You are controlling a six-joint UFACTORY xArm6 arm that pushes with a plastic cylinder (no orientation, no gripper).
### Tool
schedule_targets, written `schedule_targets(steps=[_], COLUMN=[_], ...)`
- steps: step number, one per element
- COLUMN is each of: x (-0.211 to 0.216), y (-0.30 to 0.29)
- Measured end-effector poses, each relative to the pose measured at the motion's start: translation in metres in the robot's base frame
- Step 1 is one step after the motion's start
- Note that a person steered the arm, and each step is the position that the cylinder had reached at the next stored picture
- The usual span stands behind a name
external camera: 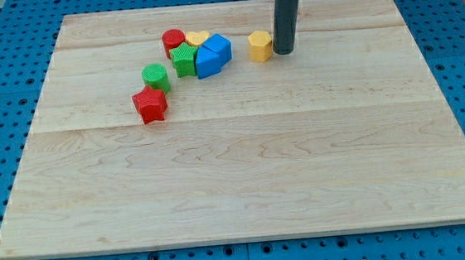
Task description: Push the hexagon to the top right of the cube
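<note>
Here, my tip (283,53), a plain rod end holding nothing, stands on the bench (220,189) near its top edge, with little room above it and wide open wood below. The yellow hexagon (260,45) lies flat just to its left, perhaps touching, with no clear long axis. Further left sits the blue cube (212,55), and the red star (150,104) lies farthest, down-left.

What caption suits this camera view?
My tip touches the yellow hexagon's right side, right of the blue cube cluster.
</note>
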State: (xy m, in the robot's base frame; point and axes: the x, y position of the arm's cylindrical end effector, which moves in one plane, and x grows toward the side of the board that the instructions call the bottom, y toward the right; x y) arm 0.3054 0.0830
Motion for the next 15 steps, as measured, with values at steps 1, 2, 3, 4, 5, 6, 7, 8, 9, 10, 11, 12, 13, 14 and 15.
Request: schedule_targets(steps=[1,2,3,4,5,6,7,8,9,10,11,12,13,14,15], x=[-0.014,0.005,0.018,0.009,-0.008,-0.023,-0.032,-0.013,0.008,0.015,0.015,0.008,0.004,0.001,-0.026], y=[-0.025,0.013,0.026,-0.015,-0.02,-0.021,-0.018,0.035,-0.011,-0.025,-0.043,-0.062,-0.05,-0.035,-0.037])
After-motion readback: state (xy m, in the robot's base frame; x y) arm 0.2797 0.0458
